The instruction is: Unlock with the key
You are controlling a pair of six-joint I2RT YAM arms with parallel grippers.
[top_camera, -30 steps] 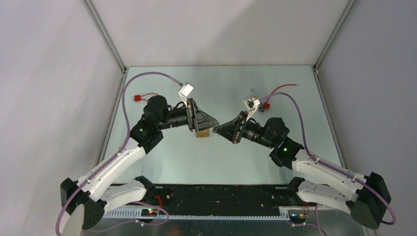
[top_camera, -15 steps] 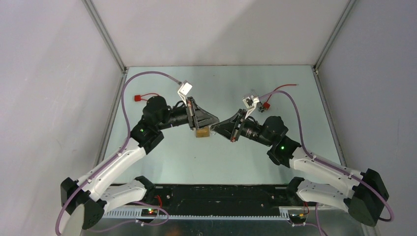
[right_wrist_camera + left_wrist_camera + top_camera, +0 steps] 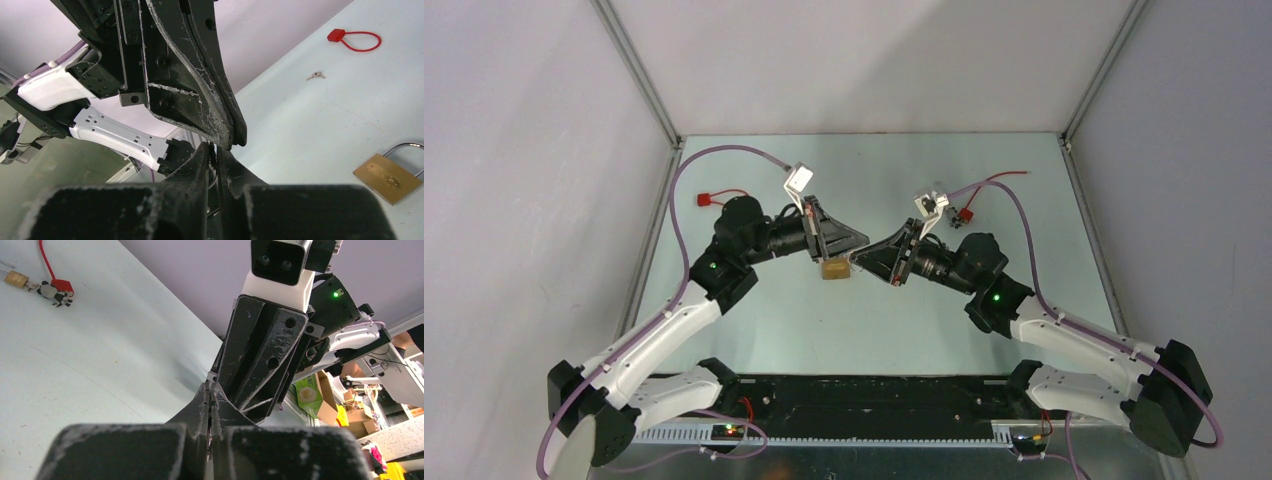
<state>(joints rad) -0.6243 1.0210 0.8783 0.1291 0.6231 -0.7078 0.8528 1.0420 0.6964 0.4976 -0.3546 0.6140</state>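
A brass padlock (image 3: 835, 269) with a silver shackle lies flat on the table, and it also shows in the right wrist view (image 3: 387, 177). A tiny silvery key (image 3: 315, 76) lies on the table beyond it, near a red tag (image 3: 350, 37). My left gripper (image 3: 856, 246) hovers well above the padlock, its jaws pressed together (image 3: 210, 390). My right gripper (image 3: 861, 260) meets it tip to tip. Its jaws are nearly together (image 3: 214, 150), with a thin wire-like thing between them that I cannot identify. Neither gripper touches the padlock.
A second small brass padlock (image 3: 15, 278) lies at the back right with a red tag (image 3: 61, 285) and small metal bits beside it. The left red tag (image 3: 709, 198) lies at the back left. Grey walls stand on three sides of the table.
My right gripper has moved slightly left and up, and its tips meet the left gripper's tips. The left gripper and the padlock have hardly moved.
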